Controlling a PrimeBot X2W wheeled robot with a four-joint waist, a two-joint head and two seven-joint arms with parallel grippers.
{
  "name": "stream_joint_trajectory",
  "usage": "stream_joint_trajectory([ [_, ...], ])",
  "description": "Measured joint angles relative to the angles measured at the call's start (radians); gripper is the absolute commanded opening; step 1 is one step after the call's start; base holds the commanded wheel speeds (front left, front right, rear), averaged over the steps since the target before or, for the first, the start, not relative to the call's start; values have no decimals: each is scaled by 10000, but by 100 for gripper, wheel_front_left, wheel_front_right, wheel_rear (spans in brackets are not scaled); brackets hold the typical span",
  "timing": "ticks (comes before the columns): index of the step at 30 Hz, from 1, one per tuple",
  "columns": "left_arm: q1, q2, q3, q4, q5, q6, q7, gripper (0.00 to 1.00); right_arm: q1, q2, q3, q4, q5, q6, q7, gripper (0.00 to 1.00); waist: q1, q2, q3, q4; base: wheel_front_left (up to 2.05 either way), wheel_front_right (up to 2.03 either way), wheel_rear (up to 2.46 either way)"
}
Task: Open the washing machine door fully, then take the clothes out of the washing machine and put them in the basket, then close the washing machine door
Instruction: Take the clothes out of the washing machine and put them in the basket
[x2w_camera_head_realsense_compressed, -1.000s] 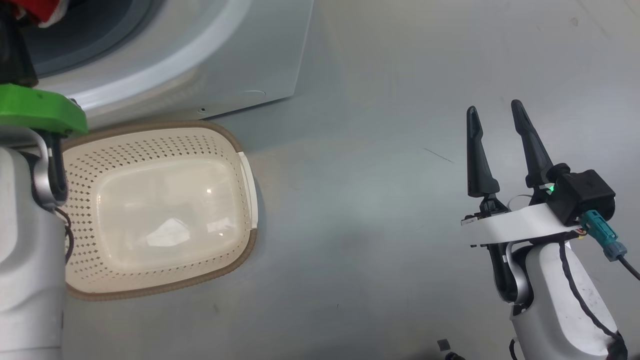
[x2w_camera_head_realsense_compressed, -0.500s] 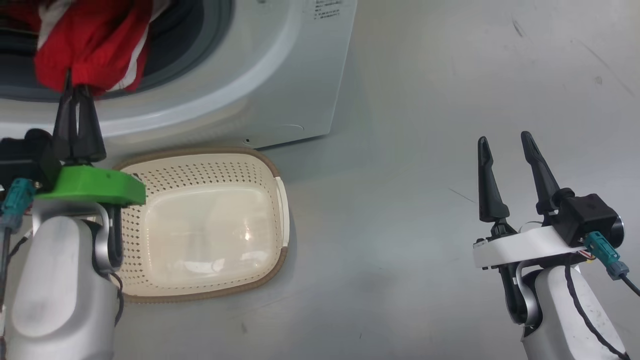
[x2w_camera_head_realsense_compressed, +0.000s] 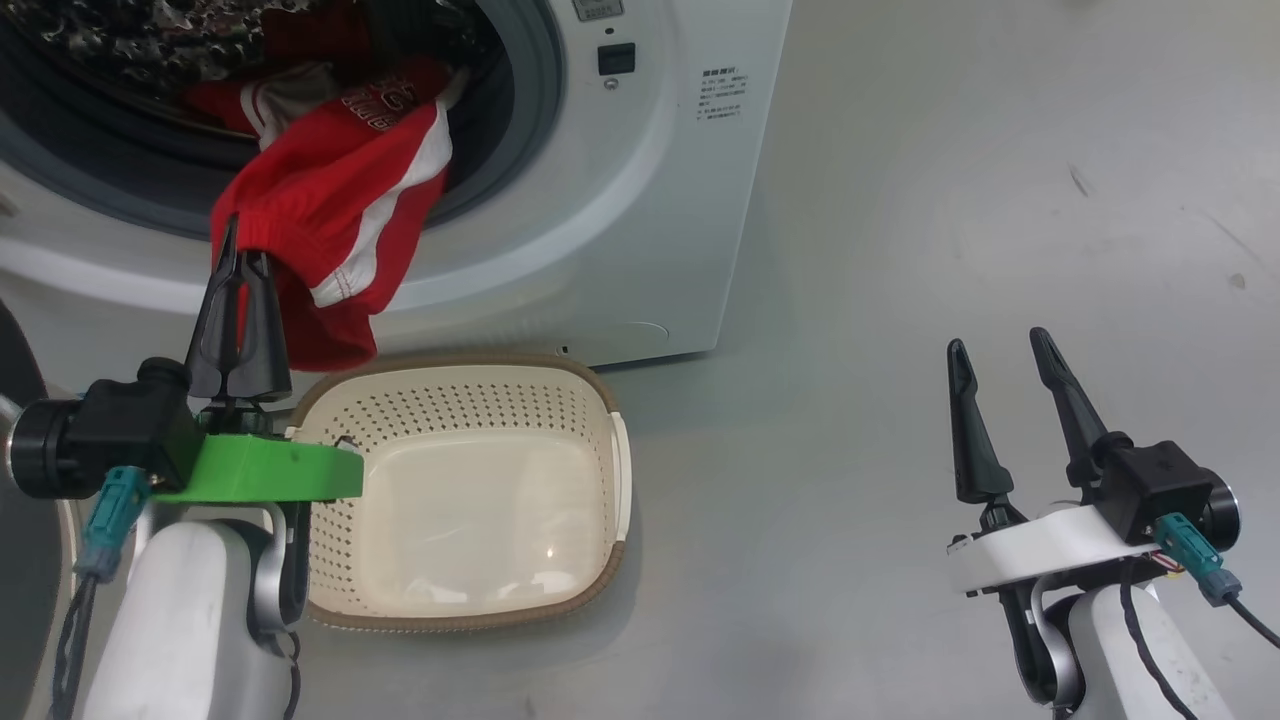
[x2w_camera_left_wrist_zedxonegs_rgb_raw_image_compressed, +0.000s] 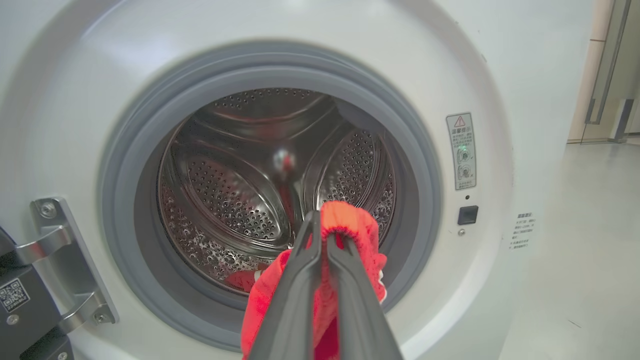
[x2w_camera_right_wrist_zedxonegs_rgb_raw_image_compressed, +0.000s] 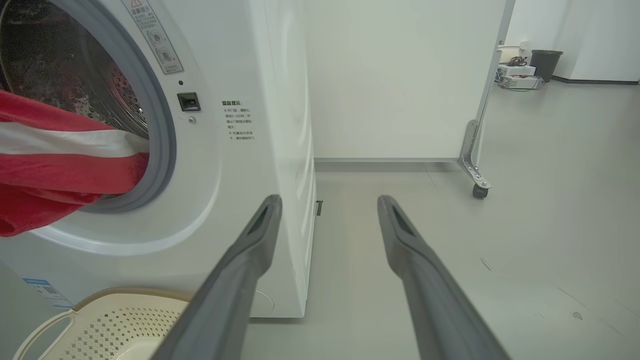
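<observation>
Clothes (x2w_camera_head_realsense_compressed: 335, 215) drawn farther out; left claw (x2w_camera_head_realsense_compressed: 243, 252) pinching them

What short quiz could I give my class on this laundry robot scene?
1. True or false: the basket in front of the washing machine has no clothes in it.
2. The left tool is: A) open; B) shut on the red garment; C) shut on the basket rim.
3. Fill in: the right tool stands ____, holding nothing.
Key: 1 true; 2 B; 3 open.
</observation>
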Motion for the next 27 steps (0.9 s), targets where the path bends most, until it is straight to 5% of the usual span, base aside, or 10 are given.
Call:
stream_joint_trajectory([
  [15, 1538, -67, -525, -1151, 10, 0, 242, 0, 332, 33, 351, -148, 0, 123, 0, 100, 0, 0, -463, 473, 0, 0, 0],
  [27, 2072, -157, -1101, 297, -466, -109, 1151, 0, 310, 96, 594, -408, 0, 196, 0, 100, 0, 0, 94, 192, 0, 0, 0],
])
